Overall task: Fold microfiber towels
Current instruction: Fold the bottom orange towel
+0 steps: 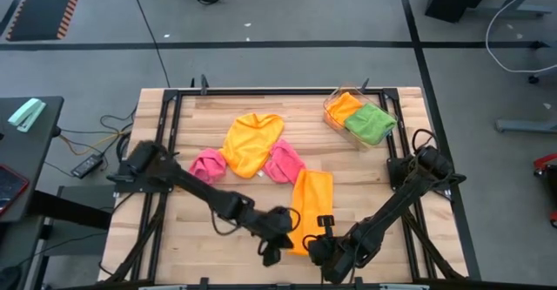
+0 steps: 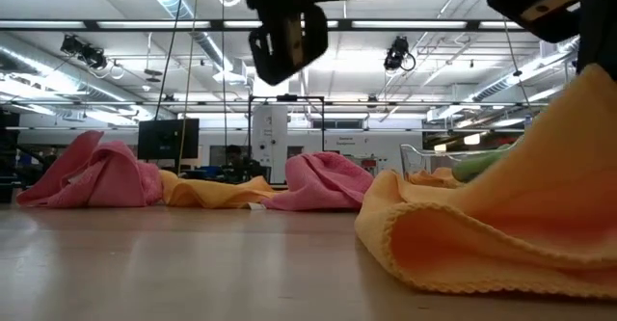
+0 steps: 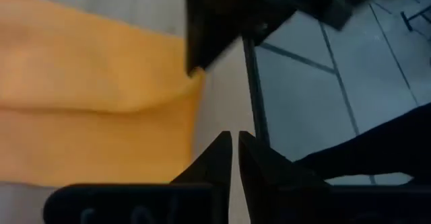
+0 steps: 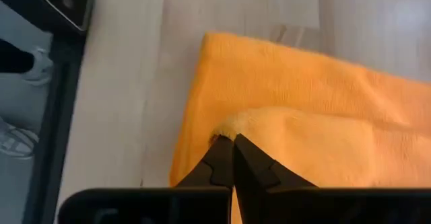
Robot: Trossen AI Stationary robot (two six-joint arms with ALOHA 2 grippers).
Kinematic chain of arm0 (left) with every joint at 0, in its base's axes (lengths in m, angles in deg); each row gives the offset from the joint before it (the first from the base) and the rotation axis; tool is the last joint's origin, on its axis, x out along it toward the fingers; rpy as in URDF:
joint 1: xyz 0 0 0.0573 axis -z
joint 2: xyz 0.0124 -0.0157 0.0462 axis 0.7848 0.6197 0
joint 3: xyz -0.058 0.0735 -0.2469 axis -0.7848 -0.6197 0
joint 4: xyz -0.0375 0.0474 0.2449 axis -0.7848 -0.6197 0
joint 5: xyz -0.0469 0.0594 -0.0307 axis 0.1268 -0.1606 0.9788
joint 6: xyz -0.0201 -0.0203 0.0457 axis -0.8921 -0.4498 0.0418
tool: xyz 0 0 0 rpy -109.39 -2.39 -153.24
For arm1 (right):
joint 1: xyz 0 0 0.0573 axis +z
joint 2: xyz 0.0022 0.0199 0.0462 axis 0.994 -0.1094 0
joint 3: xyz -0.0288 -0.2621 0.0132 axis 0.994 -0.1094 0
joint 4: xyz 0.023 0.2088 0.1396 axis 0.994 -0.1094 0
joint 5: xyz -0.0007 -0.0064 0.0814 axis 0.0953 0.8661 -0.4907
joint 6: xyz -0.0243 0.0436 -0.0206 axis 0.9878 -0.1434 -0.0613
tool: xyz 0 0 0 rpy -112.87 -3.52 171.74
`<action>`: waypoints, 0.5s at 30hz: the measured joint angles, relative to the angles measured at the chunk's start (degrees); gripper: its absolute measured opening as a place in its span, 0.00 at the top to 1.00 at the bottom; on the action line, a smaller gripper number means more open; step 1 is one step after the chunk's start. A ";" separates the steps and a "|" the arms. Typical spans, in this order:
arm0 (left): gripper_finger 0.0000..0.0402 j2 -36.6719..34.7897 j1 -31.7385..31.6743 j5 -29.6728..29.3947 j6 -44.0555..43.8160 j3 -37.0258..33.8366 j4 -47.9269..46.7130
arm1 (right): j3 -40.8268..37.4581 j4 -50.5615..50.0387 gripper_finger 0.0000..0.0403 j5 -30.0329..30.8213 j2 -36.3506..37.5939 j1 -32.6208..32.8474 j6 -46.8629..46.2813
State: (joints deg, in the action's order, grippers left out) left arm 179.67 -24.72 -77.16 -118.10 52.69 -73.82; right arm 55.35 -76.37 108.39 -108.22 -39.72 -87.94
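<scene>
My right gripper (image 4: 232, 143) is pinched shut on a raised edge of the long orange microfiber towel (image 1: 311, 205), which lies half-folded at the near edge of the slatted wooden table (image 1: 374, 190); my left gripper (image 1: 271, 248), fingers nearly together and empty, hangs just beside that towel's near corner, and I judge that so thin a bite on soft, napped pile could slip or drag the lower layer askew. Beyond the orange towel lie two crumpled pink cloths (image 1: 283, 162), a loose yellow one (image 1: 251, 142), and farthest a clear plastic tray (image 1: 332, 109) holding folded orange and green towels (image 1: 369, 123).
</scene>
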 joint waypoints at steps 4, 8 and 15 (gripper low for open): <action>0.91 4.63 1.84 -1.14 0.52 -0.10 7.92 | -0.03 -0.65 0.98 0.27 0.08 0.94 -2.31; 0.96 7.12 3.24 -8.26 8.36 -0.49 18.81 | -0.03 -1.34 0.98 0.84 0.09 1.62 -4.19; 0.96 8.07 4.21 -20.38 7.29 -8.99 34.74 | -0.03 -3.33 0.98 1.80 0.09 3.19 -9.40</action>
State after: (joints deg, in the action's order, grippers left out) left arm 187.74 -20.51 -97.53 -110.80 43.70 -39.08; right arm 55.32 -79.70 110.19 -108.13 -36.53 -97.35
